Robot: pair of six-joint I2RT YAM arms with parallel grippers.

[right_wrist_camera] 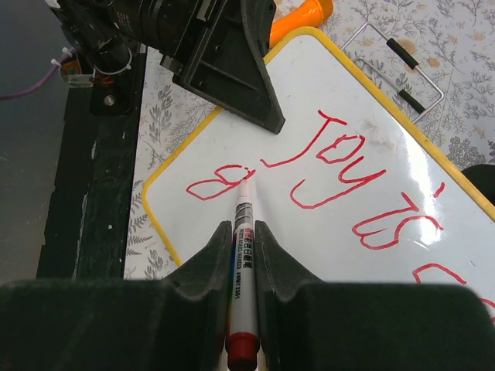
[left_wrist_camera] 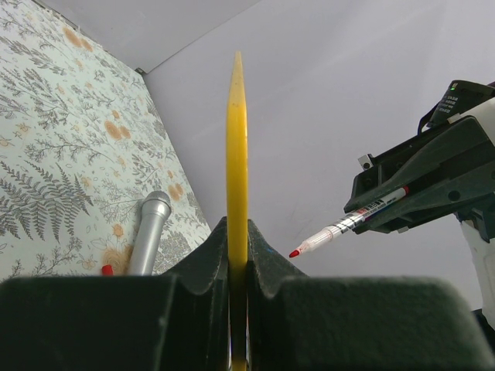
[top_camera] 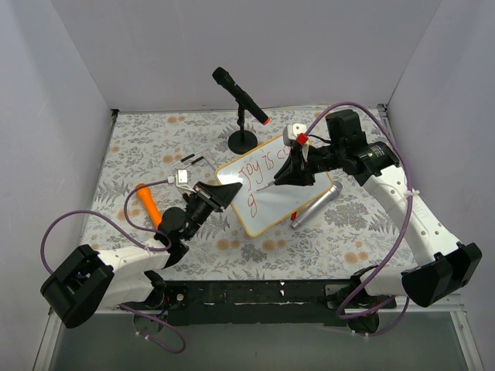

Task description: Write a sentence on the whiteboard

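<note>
Gripping whiteboard (top_camera: 271, 202) edge: left gripper (top_camera: 221, 193) | right gripper (top_camera: 281, 179) pinching marker (right_wrist_camera: 241, 232), tip beside sentence (right_wrist_camera: 363, 185)

White arm shells (top_camera: 421, 224), black joints (top_camera: 452, 274) (purple cables (top_camera: 360, 106) loop beside each).

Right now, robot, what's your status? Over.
Left jaws shut on whiteboard edge. Right jaws shut on red marker, tip by second line of sentence. Nothing blocking.

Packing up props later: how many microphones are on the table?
2. A black microphone on its stand beyond the whiteboard, and a silver microphone lying beside the board's right side.
</note>
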